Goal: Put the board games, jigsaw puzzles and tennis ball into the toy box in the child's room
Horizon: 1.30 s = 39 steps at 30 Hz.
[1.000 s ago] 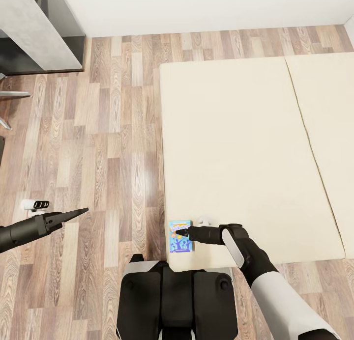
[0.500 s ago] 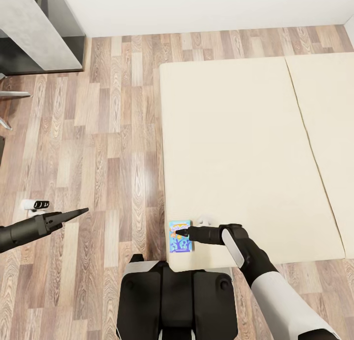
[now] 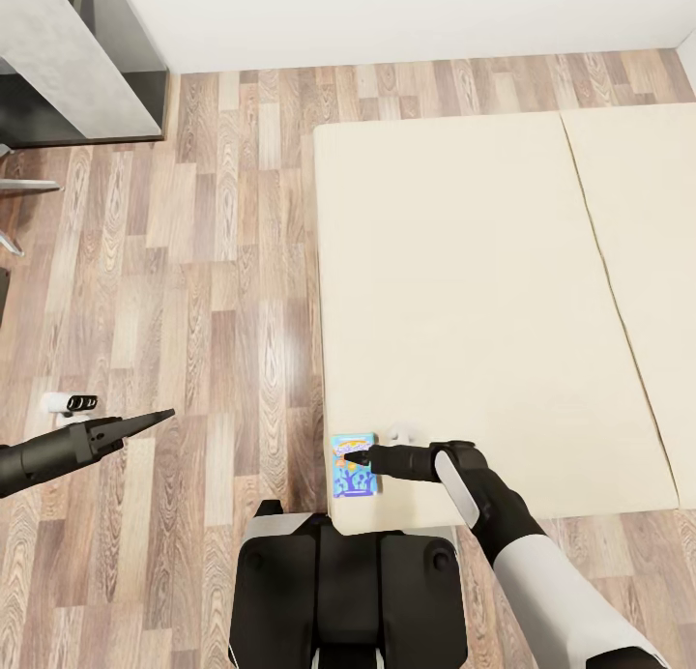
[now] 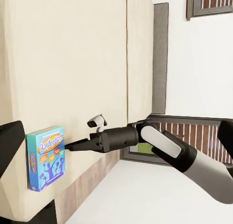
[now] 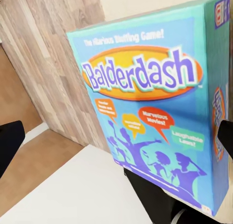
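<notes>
Board game (image 3: 355, 464), a light blue "Balderdash" box, lies flat at the near corner of the bed (image 3: 483, 292), its long axis running away from the robot, just ahead of the right gripper (image 3: 360, 458). That gripper reaches in low from the box's right, fingertips over its lid; the right wrist view shows dark fingers at either edge, so the jaws appear spread, not clamped. The left gripper (image 3: 164, 415), fingers spread wide, hangs well apart over the wood floor (image 3: 213, 292). The right arm is plainly nearer, forearm level, elbow bent back.
</notes>
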{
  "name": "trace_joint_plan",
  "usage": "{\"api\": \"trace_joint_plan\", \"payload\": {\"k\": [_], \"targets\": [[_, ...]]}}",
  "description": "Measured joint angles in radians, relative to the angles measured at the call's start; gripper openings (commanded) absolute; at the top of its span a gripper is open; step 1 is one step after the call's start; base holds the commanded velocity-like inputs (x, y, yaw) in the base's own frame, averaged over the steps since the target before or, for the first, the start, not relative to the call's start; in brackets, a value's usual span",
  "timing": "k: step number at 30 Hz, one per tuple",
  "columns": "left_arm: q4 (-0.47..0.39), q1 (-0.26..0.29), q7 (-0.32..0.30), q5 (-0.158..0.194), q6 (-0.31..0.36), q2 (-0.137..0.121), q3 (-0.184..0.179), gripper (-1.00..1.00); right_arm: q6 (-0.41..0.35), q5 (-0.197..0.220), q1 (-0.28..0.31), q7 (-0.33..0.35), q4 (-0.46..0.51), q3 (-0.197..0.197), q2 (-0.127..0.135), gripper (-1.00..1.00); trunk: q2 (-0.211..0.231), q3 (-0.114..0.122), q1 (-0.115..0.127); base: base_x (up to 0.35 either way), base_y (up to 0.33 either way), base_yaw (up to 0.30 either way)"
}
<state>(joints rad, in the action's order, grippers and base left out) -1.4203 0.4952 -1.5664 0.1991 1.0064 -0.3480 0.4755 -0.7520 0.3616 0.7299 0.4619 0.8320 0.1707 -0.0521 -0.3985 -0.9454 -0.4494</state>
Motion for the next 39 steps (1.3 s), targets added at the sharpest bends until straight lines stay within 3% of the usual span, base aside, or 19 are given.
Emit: {"api": "trace_joint_plan", "payload": {"k": [3,7,39], "targets": [[0.0,0.0,0.0,0.0,0.0,0.0,0.0,1.0,0.027,0.0,0.0,-0.001,-0.006,0.069,-0.001,1.0,0.0,0.0,0.0,0.0,0.0,0.0],[0.0,0.0,0.0,0.0,0.0,0.0,0.0,1.0,0.035,-0.001,0.0,-0.002,-0.009,0.097,-0.001,1.0,0.0,0.0,0.0,0.0,0.0,0.0],[0.0,0.0,0.0,0.0,0.0,0.0,0.001,1.0,0.036,0.001,0.0,-0.002,-0.01,0.104,0.0,1.0,0.0,0.0,0.0,0.0,0.0,0.0]]}}
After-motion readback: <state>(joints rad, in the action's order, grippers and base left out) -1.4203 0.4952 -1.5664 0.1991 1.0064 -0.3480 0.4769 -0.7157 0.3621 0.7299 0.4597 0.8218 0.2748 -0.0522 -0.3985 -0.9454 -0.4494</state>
